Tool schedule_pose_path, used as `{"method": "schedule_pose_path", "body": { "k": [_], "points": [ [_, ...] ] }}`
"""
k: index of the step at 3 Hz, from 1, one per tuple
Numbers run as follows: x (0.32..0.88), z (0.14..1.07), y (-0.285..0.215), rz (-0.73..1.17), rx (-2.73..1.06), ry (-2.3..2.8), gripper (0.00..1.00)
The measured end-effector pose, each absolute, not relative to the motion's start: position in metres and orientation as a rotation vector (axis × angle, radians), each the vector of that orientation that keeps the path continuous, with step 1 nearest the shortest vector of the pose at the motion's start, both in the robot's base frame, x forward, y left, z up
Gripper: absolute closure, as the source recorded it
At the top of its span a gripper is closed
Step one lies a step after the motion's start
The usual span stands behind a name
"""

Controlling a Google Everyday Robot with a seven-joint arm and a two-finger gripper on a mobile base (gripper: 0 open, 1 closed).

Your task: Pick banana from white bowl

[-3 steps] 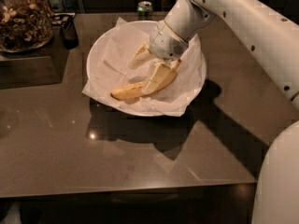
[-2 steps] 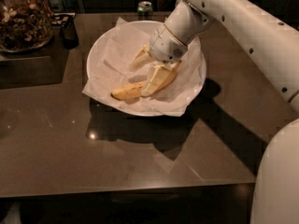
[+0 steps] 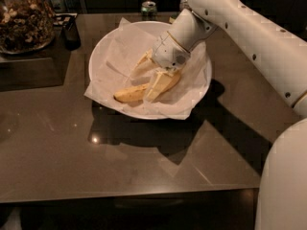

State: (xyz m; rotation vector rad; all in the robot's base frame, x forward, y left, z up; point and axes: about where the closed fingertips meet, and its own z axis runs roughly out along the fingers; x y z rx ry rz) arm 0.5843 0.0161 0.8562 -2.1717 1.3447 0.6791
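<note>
My fingers (image 3: 156,84) spread apart, down in the white bowl (image 3: 101,51) on the desk (image 3: 67,152), one touching the banana (image 3: 128,95)

A glass jar of nuts (image 3: 21,18) stands at the far left of the dark, glossy bench (image 3: 120,162), on a darker raised slab (image 3: 29,71). Just to its right is a small black container (image 3: 71,32). A can (image 3: 149,7) stands at the far edge. The claw (image 3: 152,75) hangs low over the bench's far middle.
</note>
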Motion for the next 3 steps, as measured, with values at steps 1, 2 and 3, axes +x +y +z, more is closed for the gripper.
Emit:
{"method": "schedule_pose_path", "body": {
  "k": [1, 2, 3],
  "points": [
    [0.5841, 0.8545, 0.0164, 0.685, -2.17, 1.343, 0.62],
    [0.5835, 0.8529, 0.0163, 0.689, -2.169, 1.343, 0.85],
    [0.5827, 0.8523, 0.0151, 0.689, -2.167, 1.345, 1.0]
  ]
}}
